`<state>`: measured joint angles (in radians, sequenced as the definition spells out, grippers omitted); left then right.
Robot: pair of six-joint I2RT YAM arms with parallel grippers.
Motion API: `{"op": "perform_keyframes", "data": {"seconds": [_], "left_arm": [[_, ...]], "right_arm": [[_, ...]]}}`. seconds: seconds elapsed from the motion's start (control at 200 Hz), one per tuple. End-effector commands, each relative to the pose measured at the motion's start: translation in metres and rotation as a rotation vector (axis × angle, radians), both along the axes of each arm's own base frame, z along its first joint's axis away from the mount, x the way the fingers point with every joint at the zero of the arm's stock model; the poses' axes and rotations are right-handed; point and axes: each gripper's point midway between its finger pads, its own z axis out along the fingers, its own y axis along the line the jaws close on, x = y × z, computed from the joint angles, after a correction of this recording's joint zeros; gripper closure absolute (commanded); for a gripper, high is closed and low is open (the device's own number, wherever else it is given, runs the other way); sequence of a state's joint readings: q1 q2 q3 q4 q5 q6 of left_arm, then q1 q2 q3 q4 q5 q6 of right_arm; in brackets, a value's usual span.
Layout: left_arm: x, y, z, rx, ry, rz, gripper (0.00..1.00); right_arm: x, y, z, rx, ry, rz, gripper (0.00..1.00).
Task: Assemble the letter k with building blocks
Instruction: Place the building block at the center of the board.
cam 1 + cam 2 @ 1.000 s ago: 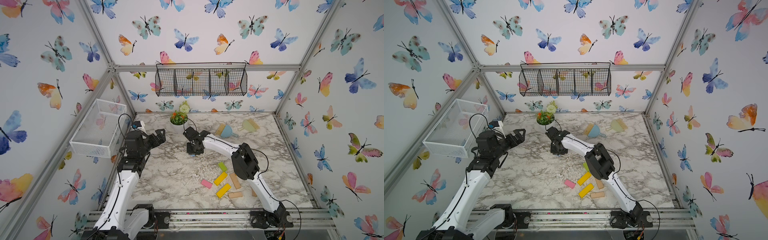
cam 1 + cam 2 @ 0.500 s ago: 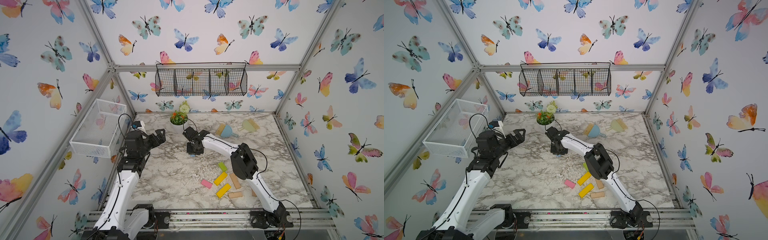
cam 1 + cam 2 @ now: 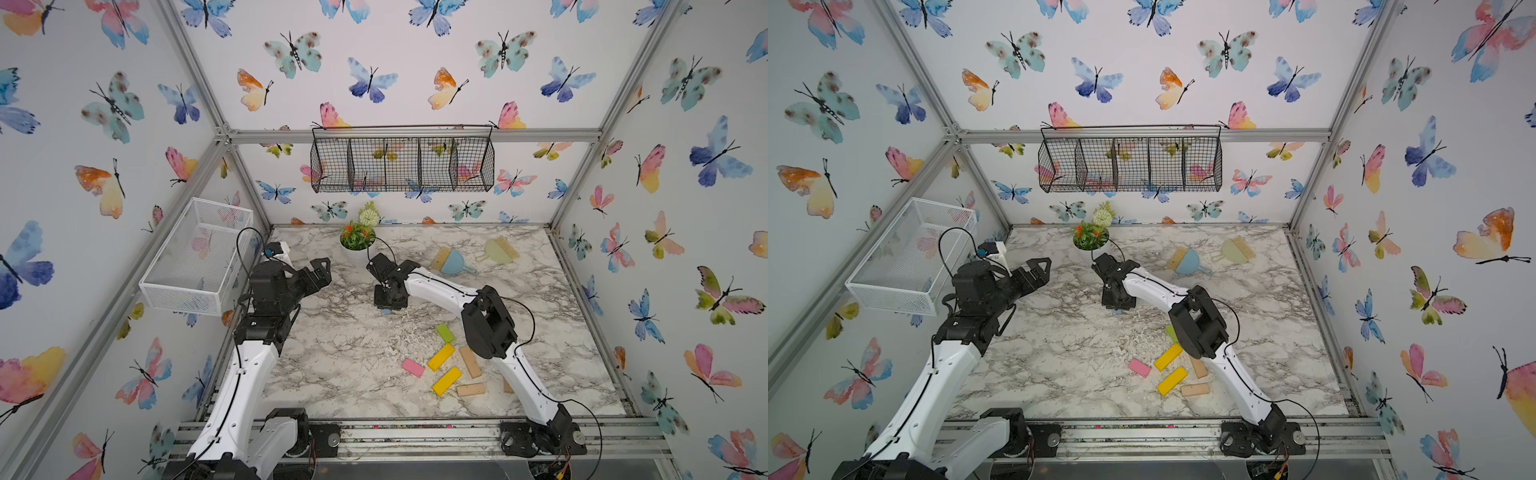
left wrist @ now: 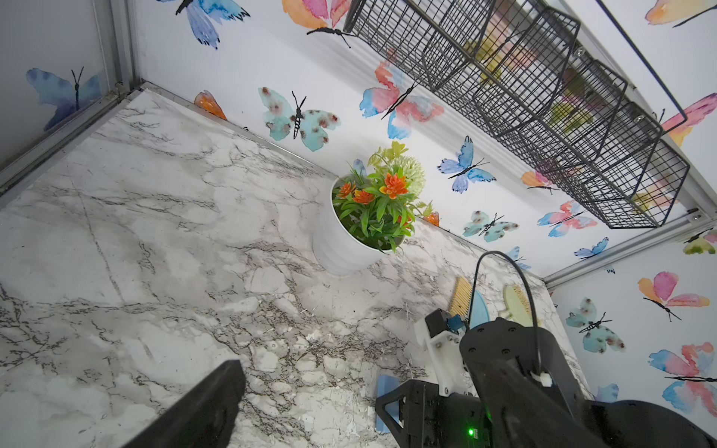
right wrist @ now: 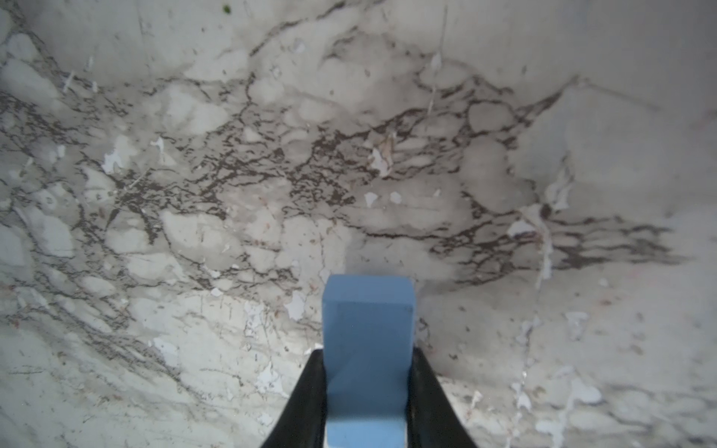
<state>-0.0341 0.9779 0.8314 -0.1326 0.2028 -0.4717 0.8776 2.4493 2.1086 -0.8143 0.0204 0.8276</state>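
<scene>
right hand: clenched on the blue block, pinching its two narrow sides near one end; the rest pokes out past the fingertips.
blue block spot: mid table, under my right hand, near the plant pot. Resting on the table or just off it, I can't tell.
left hand: released, empty, raised off to the side.
other blocks: green block, pink block, yellow blocks and tan blocks lie loose near the front edge, well apart from the blue one. No k shape yet, I'd say.
risk 1: the grip is at one end only and the paint looks smooth, so the block may pivot on release and land askew.
risk 2: my right elbow hangs over those loose blocks; pulling back low could sweep them.
risk 3: the table's marble-print skin is chipped and flaky, so a flake underneath could leave a block rocking.
shapes: flat rectangular bars, square edges, matte paint; the tan ones look like bare wood.
</scene>
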Motion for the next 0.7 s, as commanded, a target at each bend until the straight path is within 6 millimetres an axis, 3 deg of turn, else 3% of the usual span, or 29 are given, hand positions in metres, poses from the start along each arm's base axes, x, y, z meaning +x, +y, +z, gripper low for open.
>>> {"op": "perform_keyframes", "data": {"seconds": [0.0,0.43,0.471,0.541,0.696], "left_arm": [[-0.001,0.002,-0.006,0.008,0.016,0.012,0.0],[-0.002,0.002,-0.006,0.007,0.016,0.013,0.0],[-0.001,0.002,-0.006,0.008,0.017,0.011,0.0],[-0.001,0.001,-0.007,0.009,0.017,0.002,0.0],[-0.001,0.0,-0.008,0.011,0.021,-0.003,0.0]], "right_arm": [[-0.01,-0.015,-0.029,-0.062,0.066,-0.008,0.69],[-0.005,-0.01,-0.022,-0.015,0.062,-0.021,0.57],[-0.004,-0.01,-0.018,-0.004,0.057,-0.026,0.51],[0.0,-0.007,-0.006,0.029,0.031,-0.034,0.32],[0.009,-0.005,0.022,0.102,-0.04,-0.059,0.28]]}}
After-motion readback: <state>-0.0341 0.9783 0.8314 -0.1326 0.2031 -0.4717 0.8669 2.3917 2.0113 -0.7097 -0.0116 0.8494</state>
